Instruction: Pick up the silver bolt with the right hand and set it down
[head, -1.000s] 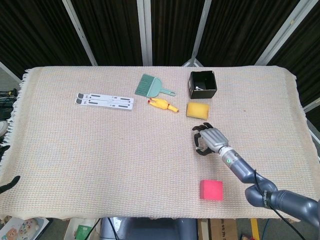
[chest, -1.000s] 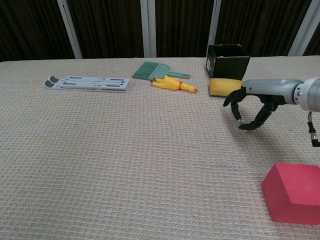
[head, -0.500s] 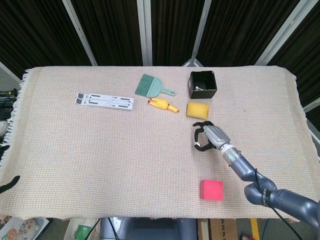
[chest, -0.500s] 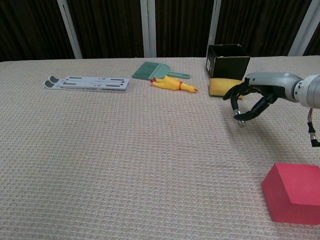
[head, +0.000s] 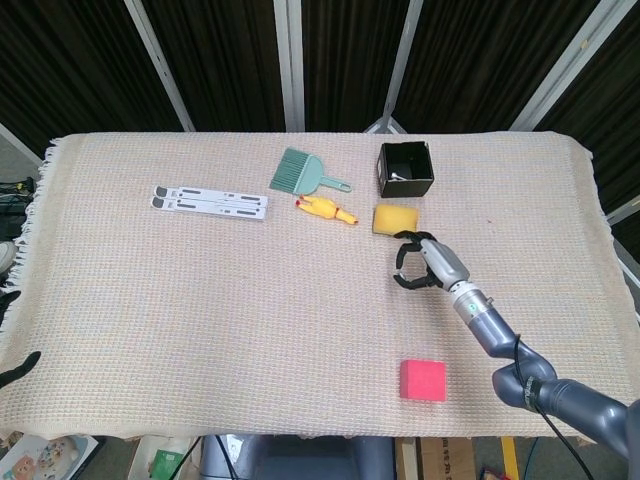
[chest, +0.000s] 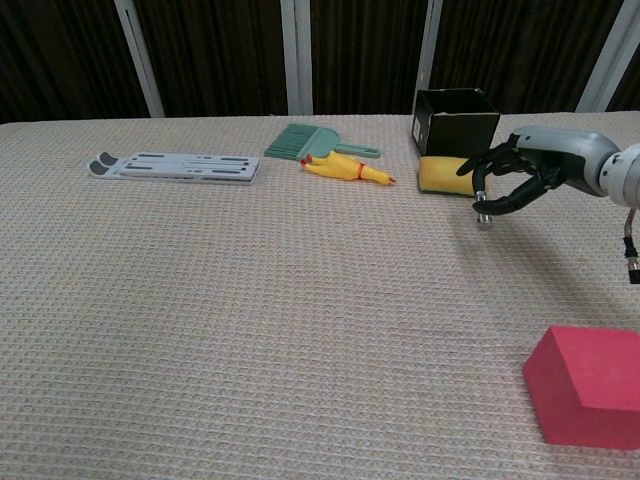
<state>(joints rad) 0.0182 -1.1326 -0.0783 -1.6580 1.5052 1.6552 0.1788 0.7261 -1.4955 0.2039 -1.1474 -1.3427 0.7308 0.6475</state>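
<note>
The silver bolt (chest: 482, 211) is small and hangs upright just above the woven cloth, pinched at the fingertips of my right hand (chest: 527, 170). In the head view the right hand (head: 428, 263) sits right of centre, just below the yellow sponge (head: 396, 219), with its fingers curled inward; the bolt itself is too small to make out there. In the chest view the hand is level with the sponge (chest: 441, 173) and slightly to its right. Only dark finger-like shapes (head: 18, 368) show at the lower left edge where my left hand is.
A black open box (head: 405, 168) stands behind the sponge. A red cube (head: 423, 380) lies near the front edge, below the hand. A yellow rubber chicken (head: 325, 209), a green dustpan brush (head: 303, 172) and a white slotted strip (head: 210, 202) lie further left.
My right hand has moved away from me with the bolt, rising toward the yellow sponge. Nothing else has shifted.
</note>
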